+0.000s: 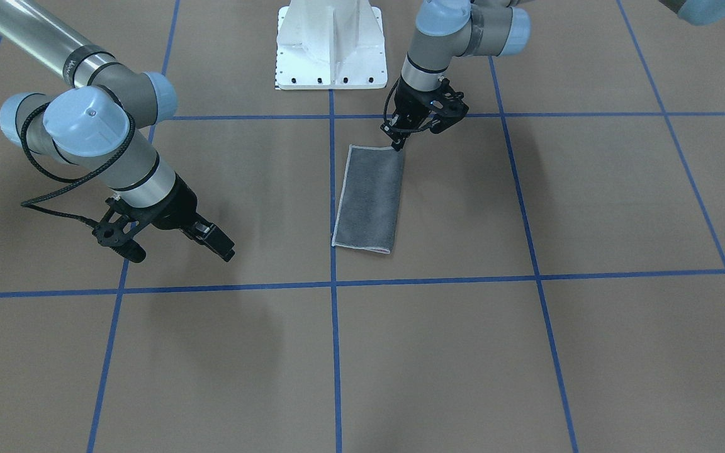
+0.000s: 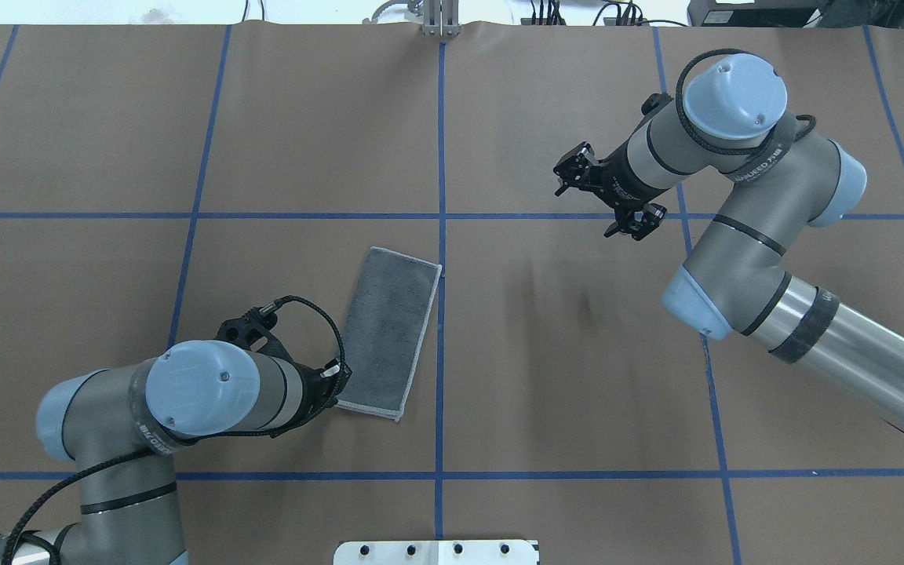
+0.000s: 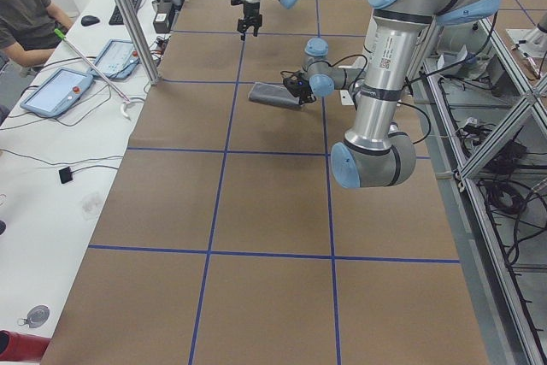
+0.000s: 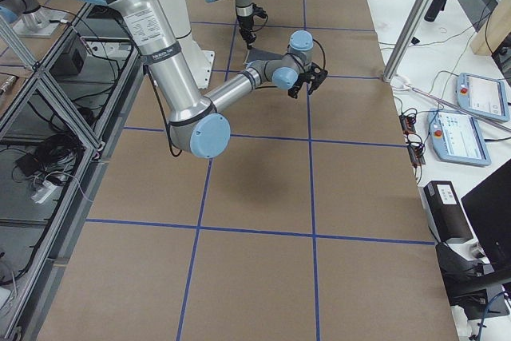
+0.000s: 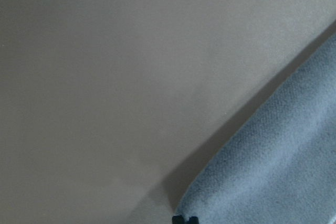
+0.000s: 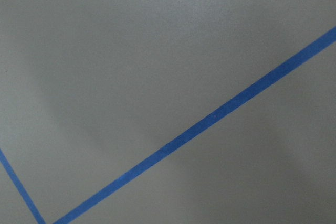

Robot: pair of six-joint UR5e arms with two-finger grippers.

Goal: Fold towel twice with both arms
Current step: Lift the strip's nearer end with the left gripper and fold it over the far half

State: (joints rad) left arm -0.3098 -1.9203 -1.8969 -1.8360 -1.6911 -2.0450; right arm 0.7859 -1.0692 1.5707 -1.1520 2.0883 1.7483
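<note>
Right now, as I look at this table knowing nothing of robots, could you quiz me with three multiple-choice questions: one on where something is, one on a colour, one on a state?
1. Where is the left pincer?
A. At the corner of the towel nearest the white base.
B. Over the towel's middle.
C. Far from the towel, across the table.

2. Which colour does the towel show upward?
A. Pink.
B. Dark grey.
C. Yellow.

3. What state is the right pincer in?
A. Shut on the towel.
B. Open, holding nothing.
C. Shut on a cup.

Answers:
1 A, its fingertips meet at that corner in the front-facing view.
2 B, the folded oblong lies grey side up.
3 B, its fingers are spread apart, well away from the towel.
</note>
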